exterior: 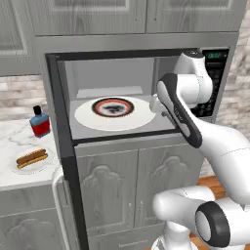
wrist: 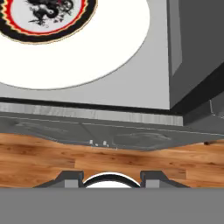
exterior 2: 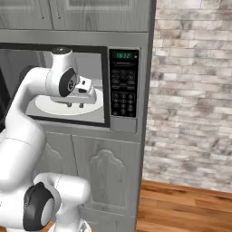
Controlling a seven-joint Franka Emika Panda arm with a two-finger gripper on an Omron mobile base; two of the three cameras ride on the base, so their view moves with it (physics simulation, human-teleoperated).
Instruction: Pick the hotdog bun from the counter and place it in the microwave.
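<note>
The hotdog bun [exterior: 31,157] lies on a small white plate on the marble counter [exterior: 12,134], far left of the arm. The microwave [exterior: 215,66] stands open, and its white turntable [exterior: 141,117] carries a round plate with a black dragon and a red rim [exterior: 113,107]. My gripper [exterior: 159,110] hangs at the front right of the microwave's opening, pointing down, open and holding nothing. In the hand view my fingertips [wrist: 70,177] stand wide apart over the floor in front of the microwave, with the turntable [wrist: 109,57] above them. From the right base view my gripper [exterior 2: 75,104] hovers in front of the turntable.
The black-framed microwave door [exterior: 63,146] is swung out to the left, between the oven's opening and the counter. A red and blue bottle with a black cap [exterior: 39,122] stands behind the bun. Grey cabinets [exterior: 117,190] lie below, and a brick wall [exterior 2: 190,90] and wood floor [exterior 2: 181,204] lie to the right.
</note>
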